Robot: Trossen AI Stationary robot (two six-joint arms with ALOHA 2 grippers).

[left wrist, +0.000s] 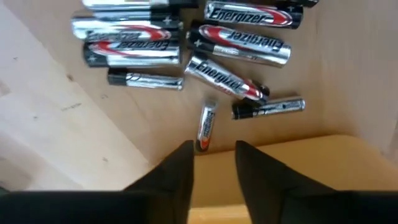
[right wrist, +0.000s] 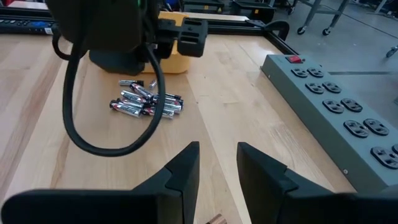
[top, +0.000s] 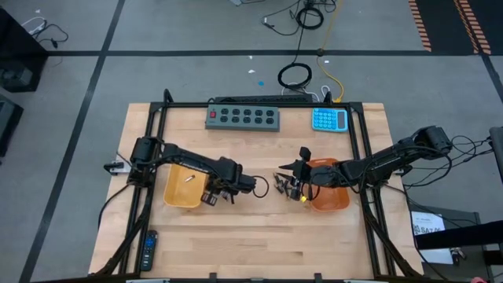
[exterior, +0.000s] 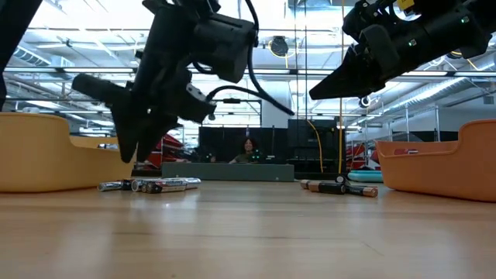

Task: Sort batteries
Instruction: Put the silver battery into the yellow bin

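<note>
A heap of batteries (left wrist: 186,56) lies on the wooden table beside the yellow tray (left wrist: 311,168); the heap also shows in the right wrist view (right wrist: 146,102) and the low view (exterior: 151,184). My left gripper (left wrist: 213,155) hangs open above the tray's rim, pointing steeply down, nothing between its fingers; a small battery (left wrist: 206,124) lies just beyond them. One battery (top: 189,179) lies in the yellow tray (top: 174,196). A second group of batteries (top: 280,185) lies by the orange tray (top: 334,200). My right gripper (right wrist: 217,158) waits open in the air at that tray's left side (top: 299,163).
A grey power strip (top: 244,116) and a blue calculator (top: 329,119) lie along the far edge. A black remote (top: 148,250) lies at the near left corner. Bare wood stretches along the table's near side. A person (exterior: 248,147) shows far behind the table.
</note>
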